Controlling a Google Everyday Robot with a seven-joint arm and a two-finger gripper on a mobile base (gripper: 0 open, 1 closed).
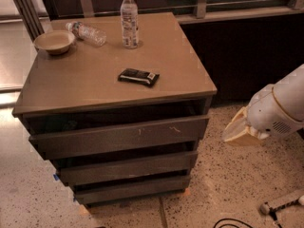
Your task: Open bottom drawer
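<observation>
The bottom drawer [130, 190] is the slimmest of three dark grey-brown fronts of the cabinet, just above the floor. It sits a little forward, with a dark gap above it. Above it are the mid-sized front [126, 167] and the widest front with pale scratch marks [118, 137]. My gripper [236, 131] is the beige piece at the end of my white arm [280, 106]. It hangs to the right of the cabinet, level with the top drawer, and touches nothing.
On the cabinet top [85, 87] are an upright water bottle [128, 19], a bottle lying on its side [87, 32], a bowl [54, 42] and a dark snack bar [138, 77]. Speckled floor lies to the right, with a cable [228, 222] and a robot base part [282, 204].
</observation>
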